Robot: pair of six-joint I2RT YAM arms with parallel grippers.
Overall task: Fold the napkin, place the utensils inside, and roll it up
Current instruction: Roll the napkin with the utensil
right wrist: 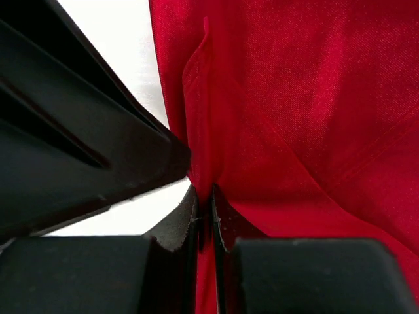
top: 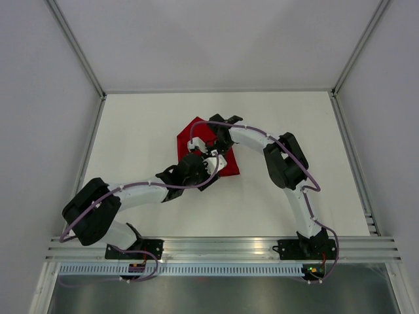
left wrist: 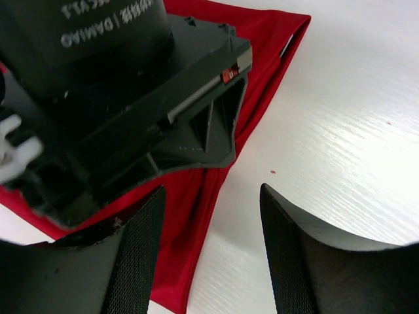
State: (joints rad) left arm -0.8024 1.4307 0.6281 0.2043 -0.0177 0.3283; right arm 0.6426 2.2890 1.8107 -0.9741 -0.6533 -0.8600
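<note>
Right wrist – right gripper point(right wrist: 206, 212) pinches napkin point(right wrist: 294, 98) fold – left gripper point(left wrist: 211, 196) gapes.

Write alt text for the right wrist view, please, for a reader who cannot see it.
The right gripper is shut on a raised fold of the deep-red napkin, its black fingers meeting at bottom centre. A black machine part and white table fill the left.

The deep-red square cloth napkin point(right wrist: 314, 98) is finely woven, with a soft sheen. The white table top point(left wrist: 347, 131) under it is smooth and glossy. The left gripper point(left wrist: 213, 190) has matt black plastic fingers point(left wrist: 141, 255).
</note>
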